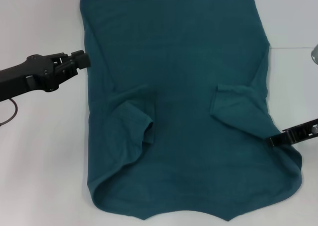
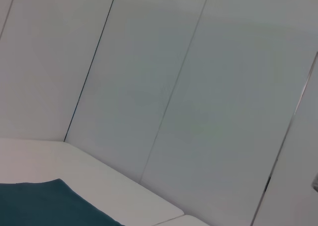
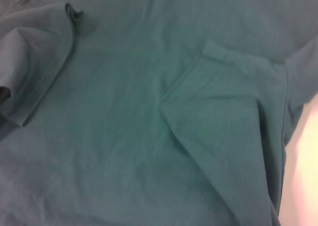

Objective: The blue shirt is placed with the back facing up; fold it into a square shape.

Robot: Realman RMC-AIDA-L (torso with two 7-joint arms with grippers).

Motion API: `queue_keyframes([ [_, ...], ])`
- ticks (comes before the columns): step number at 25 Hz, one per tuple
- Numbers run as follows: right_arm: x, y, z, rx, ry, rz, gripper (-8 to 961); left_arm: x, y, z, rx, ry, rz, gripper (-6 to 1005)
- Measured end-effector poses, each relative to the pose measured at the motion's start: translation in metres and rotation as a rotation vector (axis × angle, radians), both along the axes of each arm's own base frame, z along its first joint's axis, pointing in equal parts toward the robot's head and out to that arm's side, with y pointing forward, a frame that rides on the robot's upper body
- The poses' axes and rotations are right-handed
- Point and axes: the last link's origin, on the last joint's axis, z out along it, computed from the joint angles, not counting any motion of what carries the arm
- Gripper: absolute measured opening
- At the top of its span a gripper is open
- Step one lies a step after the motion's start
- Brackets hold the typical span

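The left gripper [image 1: 85, 60] sits at the far left edge of the blue shirt [image 1: 184, 77], with no fabric pinched; how close its black tip is to the cloth, and whether its fingers are parted or closed, cannot be made out. The right gripper [image 1: 276, 139] lies at the shirt's near right edge, its dark tip above the cloth, and its opening cannot be judged either.

The shirt lies spread on the white table [image 1: 39, 161], plain side up, both sleeves folded inward over the body: the left sleeve [image 1: 130, 121] rumpled, the right sleeve [image 1: 238, 109] flatter.

The head view alone shows both arms and the whole garment. The right wrist view shows only shirt cloth [image 3: 124, 136] close up, with the right sleeve [image 3: 223, 121] folded over the body and a strip of table [image 3: 305, 171]. The left wrist view shows a corner of the shirt [image 2: 44, 201], table and pale wall panels [image 2: 198, 87]. Neither wrist view shows its own fingers.
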Motion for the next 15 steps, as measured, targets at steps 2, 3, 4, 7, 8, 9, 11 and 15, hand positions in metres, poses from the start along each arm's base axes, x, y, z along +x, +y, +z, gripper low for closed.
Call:
queue_keyframes([
  [2, 0.004, -0.002, -0.001, 0.006, 0.006, -0.007, 637, 0.002, 0.001, -0.001, -0.002, 0.002, -0.005, 173],
  [3, 0.005, -0.002, -0.001, 0.010, 0.006, -0.008, 637, 0.003, 0.002, -0.001, -0.003, 0.004, -0.008, 173],
  [4, 0.007, -0.003, -0.002, 0.013, 0.007, -0.011, 637, 0.003, 0.002, -0.001, -0.004, 0.004, -0.010, 173],
  [7, 0.012, -0.004, -0.002, 0.021, 0.009, -0.022, 638, 0.004, 0.003, -0.001, -0.006, 0.007, -0.012, 173],
  [8, 0.014, -0.004, -0.003, 0.022, 0.011, -0.026, 638, 0.004, 0.003, -0.001, -0.006, 0.007, -0.013, 173],
  [9, 0.015, -0.004, -0.003, 0.022, 0.012, -0.031, 638, 0.004, 0.003, -0.001, -0.006, 0.007, -0.013, 172],
  [11, 0.018, -0.003, -0.004, 0.026, 0.013, -0.035, 638, 0.004, 0.003, -0.002, -0.005, 0.008, -0.012, 171],
  [15, 0.021, -0.001, -0.005, 0.032, 0.007, -0.036, 637, 0.003, 0.004, -0.002, -0.002, 0.010, -0.006, 171],
])
